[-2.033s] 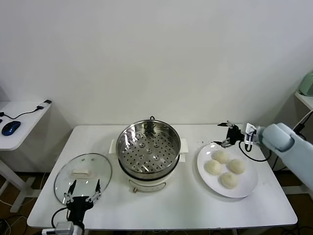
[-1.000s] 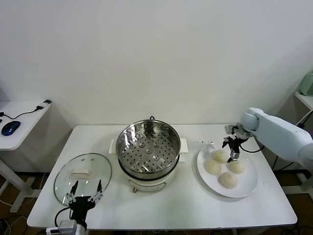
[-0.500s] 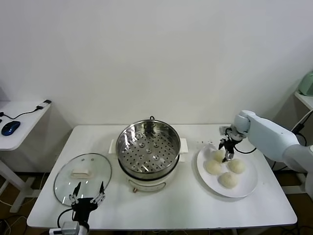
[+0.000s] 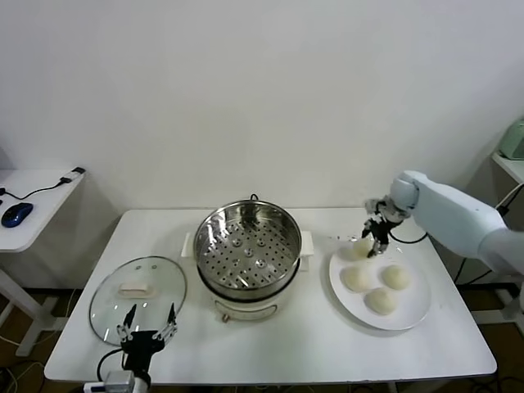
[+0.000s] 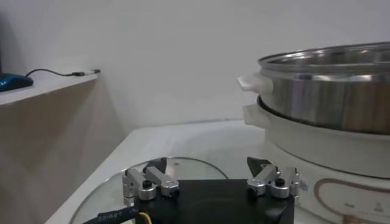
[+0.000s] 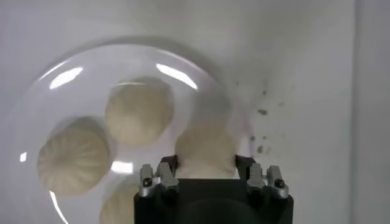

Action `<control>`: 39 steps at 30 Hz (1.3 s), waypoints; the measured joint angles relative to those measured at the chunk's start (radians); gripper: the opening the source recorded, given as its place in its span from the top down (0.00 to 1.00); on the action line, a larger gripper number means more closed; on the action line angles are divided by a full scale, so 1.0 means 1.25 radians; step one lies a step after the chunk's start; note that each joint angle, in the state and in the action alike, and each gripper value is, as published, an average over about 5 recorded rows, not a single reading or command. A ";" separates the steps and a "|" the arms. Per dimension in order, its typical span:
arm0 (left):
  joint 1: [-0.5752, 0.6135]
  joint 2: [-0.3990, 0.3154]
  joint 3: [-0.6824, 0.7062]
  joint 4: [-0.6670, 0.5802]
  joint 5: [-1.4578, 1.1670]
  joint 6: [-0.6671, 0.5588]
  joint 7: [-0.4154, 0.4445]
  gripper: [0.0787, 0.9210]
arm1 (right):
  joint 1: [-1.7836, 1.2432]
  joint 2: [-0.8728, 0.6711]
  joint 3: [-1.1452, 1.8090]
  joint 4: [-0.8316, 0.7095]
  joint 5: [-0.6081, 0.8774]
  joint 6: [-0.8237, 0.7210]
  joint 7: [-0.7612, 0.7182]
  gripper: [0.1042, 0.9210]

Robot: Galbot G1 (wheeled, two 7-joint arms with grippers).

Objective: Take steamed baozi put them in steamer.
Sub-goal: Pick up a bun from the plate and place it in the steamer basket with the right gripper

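Baozi (image 4: 360,246) | lifted off plate (image 4: 409,311) | right hand (image 4: 368,243) clamped on it | left hand (image 4: 147,334) apart

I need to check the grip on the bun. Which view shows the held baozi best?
The right wrist view: the held baozi sits between the right tool's fingers, above the plate. The head view shows it small and partly hidden. The left wrist view shows none of it.

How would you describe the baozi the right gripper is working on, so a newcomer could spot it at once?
Find the white plate right of the steamer. Of its four baozi, it is the baozi at the rim nearest the wall, the only one between the fingers of the right gripper.
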 measured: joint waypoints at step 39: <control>0.010 0.002 0.027 -0.009 0.035 -0.002 -0.002 0.12 | 0.068 0.422 -0.059 -0.010 -0.311 0.545 0.092 0.34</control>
